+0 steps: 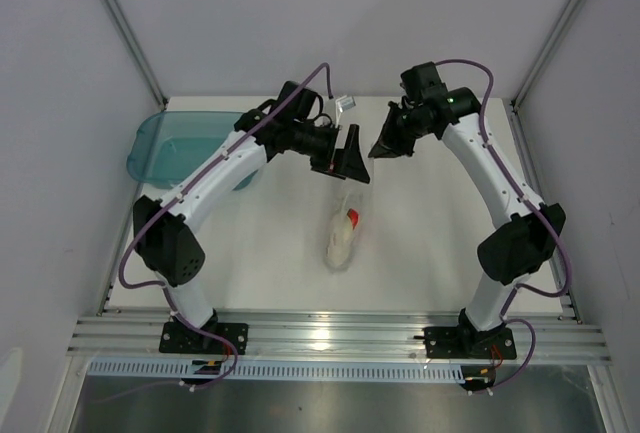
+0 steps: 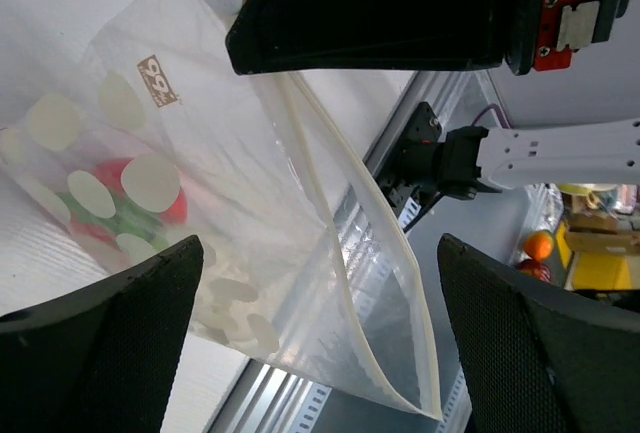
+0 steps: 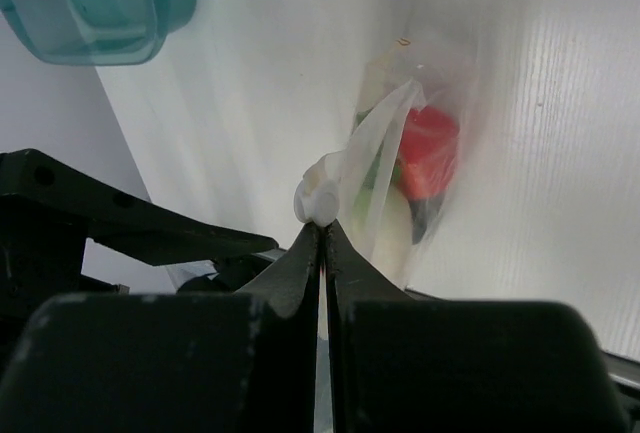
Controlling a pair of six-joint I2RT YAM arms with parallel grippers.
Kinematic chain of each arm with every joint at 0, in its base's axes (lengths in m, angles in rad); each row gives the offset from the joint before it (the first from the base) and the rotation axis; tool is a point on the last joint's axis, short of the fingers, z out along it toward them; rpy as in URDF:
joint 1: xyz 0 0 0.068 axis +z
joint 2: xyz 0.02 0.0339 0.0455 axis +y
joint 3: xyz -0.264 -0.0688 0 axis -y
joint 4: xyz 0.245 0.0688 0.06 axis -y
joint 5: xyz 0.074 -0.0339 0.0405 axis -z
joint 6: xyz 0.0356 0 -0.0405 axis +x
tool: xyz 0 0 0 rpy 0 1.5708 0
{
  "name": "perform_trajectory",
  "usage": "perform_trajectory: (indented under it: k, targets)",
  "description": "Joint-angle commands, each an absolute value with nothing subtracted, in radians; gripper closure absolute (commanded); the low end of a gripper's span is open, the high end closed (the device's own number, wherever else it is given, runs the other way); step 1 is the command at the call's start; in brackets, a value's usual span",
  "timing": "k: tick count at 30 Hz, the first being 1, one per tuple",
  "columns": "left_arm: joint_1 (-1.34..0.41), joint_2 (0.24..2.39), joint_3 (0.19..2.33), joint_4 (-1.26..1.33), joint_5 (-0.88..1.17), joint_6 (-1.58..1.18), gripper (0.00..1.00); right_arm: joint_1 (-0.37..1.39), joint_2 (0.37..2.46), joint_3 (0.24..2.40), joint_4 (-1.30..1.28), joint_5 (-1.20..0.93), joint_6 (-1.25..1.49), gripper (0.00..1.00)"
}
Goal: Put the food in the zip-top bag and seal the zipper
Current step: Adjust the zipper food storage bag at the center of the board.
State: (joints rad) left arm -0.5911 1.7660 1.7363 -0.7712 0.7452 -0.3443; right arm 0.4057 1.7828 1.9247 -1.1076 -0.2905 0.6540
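Note:
The clear zip-top bag (image 1: 345,223) hangs down to the table with the food inside. The red tomato (image 3: 430,148) shows through the plastic, with the white radish (image 1: 342,238) and a dark piece (image 3: 420,218) beside it. My right gripper (image 3: 322,228) is shut on the bag's top edge, just below a white knob at one end of the zipper (image 2: 340,223). The zipper's two strips gape apart toward the far corner. My left gripper (image 2: 320,343) is wide open, and that far corner sits between its fingers (image 2: 100,343) without touching them.
A translucent teal tray (image 1: 175,138) sits at the back left of the white table, also in the right wrist view (image 3: 90,3). Grey walls close in the back and sides. The metal rail with both arm bases runs along the near edge.

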Motion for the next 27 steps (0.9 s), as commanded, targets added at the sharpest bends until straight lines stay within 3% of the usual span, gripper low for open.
perform_trajectory:
  k: [1, 10, 18, 27]
  targets:
    - [-0.630, 1.695, 1.782, -0.747, 0.585, -0.339, 0.00, 0.402, 1.678, 1.892, -1.037, -0.229, 0.796, 1.00]
    - [-0.755, 1.766, 1.954, -0.928, 0.172, -0.307, 0.01, 0.413, 1.625, 1.766, -0.979, -0.204, 1.012, 1.00]
    - [-0.836, 1.752, 1.918, -0.888, -0.046, -0.333, 0.00, 0.414, 1.592, 1.743, -0.997, -0.154, 1.176, 1.00]
    - [-0.859, 1.776, 1.878, -0.873, -0.041, -0.328, 0.01, 0.425, 1.549, 1.692, -0.959, -0.149, 1.270, 1.00]
